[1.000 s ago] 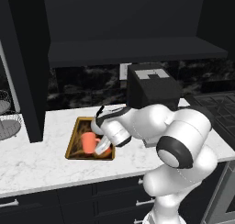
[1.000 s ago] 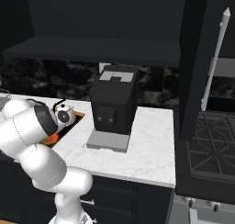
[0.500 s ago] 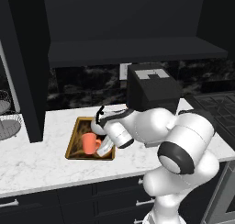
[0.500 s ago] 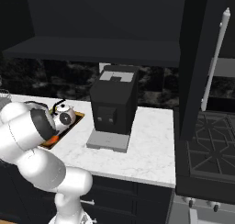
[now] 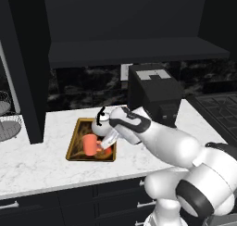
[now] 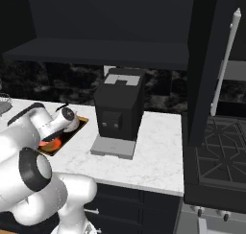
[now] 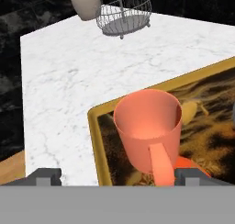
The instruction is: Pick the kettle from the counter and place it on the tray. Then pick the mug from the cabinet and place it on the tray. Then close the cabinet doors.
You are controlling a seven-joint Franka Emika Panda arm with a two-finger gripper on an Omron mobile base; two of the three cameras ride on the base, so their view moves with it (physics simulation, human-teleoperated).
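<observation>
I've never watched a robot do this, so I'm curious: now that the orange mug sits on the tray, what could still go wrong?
The gripper is open but sits close around the mug, its handle between the fingertips; pulling back crookedly might tip it. The kettle stands right beside it on the tray, so a knock could hit both. The cabinet doors are not yet shut; swinging the arm up might brush the black machine.
</observation>
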